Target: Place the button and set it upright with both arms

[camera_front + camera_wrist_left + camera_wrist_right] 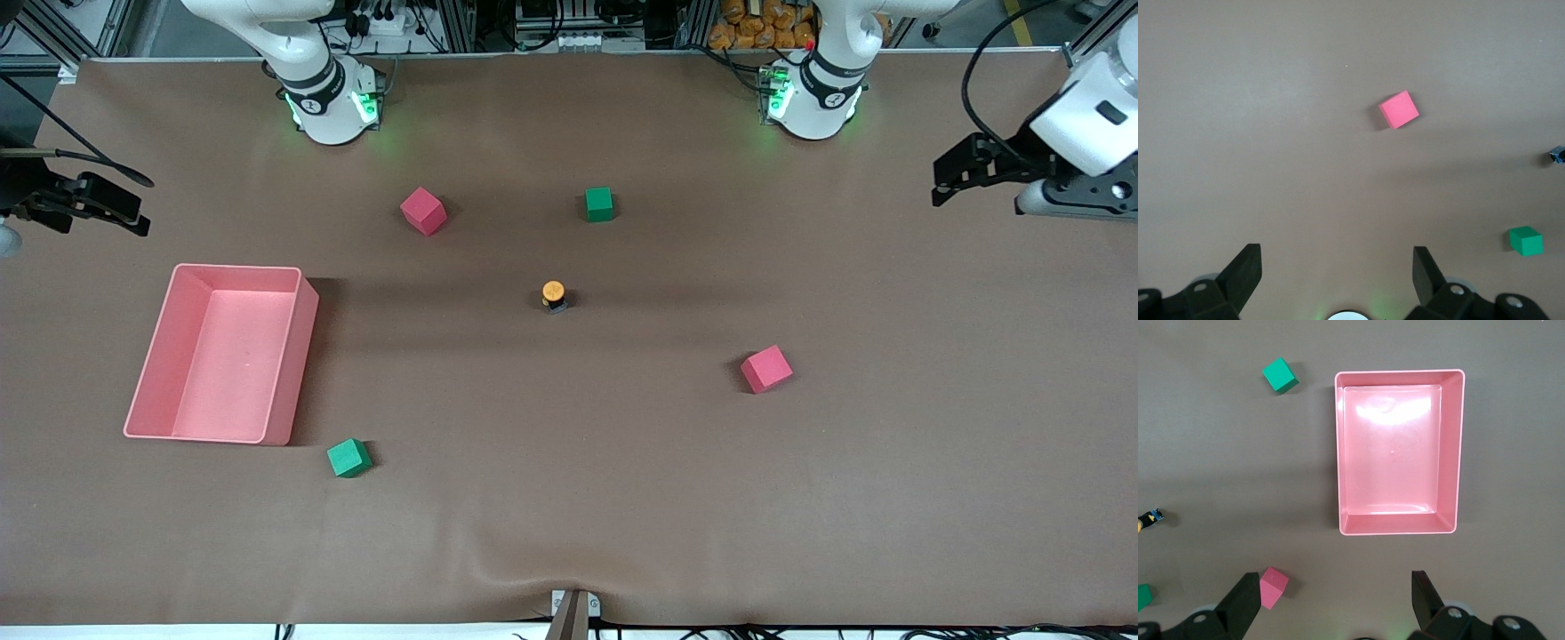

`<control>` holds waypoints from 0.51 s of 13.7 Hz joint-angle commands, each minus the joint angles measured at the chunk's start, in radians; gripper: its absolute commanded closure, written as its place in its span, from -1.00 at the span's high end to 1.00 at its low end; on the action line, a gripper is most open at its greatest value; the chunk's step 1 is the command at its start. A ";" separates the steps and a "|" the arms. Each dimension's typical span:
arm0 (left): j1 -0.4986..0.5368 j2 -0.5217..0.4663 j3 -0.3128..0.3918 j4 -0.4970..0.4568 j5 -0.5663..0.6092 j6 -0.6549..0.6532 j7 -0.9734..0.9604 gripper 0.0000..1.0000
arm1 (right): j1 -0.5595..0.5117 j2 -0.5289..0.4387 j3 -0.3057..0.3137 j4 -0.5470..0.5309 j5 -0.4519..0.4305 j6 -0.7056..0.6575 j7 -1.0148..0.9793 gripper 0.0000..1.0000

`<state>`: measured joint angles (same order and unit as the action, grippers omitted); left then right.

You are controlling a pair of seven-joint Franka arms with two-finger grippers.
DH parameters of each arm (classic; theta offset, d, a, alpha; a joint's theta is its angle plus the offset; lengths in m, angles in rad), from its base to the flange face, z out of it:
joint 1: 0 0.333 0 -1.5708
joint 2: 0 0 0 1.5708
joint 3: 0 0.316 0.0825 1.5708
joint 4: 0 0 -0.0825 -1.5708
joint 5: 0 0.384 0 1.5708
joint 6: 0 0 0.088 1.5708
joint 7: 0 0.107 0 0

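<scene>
Meanwhile, my two arms wait drawn back at opposite ends of the table (622, 498). My left gripper (1337, 272) hangs over the left arm's end, black fingers spread wide, holding nothing. My right gripper (1337, 597) hangs above the pink plastic bin (151, 382) at the right arm's end, equally agape and empty. Near the table's middle, the button (554, 295) stands upright, round orange cap atop its blocky black body. Matte foam cubes dot the brown cloth: red (422, 211) and green (599, 204) toward the bases' edge, another red (766, 369) and green (348, 458) toward the front camera's edge.
</scene>
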<state>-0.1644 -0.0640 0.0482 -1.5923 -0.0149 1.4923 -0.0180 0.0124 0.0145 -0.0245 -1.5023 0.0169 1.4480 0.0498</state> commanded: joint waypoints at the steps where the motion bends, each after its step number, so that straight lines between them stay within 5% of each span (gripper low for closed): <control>1: 0.013 -0.037 -0.007 -0.037 -0.007 0.020 0.016 1.00 | -0.005 0.002 0.003 0.010 -0.006 -0.001 -0.013 1.00; 7: 0.011 -0.024 -0.010 -0.021 -0.002 0.020 0.015 1.00 | -0.005 0.002 0.003 0.010 -0.006 0.000 -0.013 1.00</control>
<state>-0.1594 -0.0727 0.0443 -1.5996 -0.0150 1.4987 -0.0179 0.0124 0.0145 -0.0245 -1.5023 0.0169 1.4482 0.0495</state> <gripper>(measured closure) 0.000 0.000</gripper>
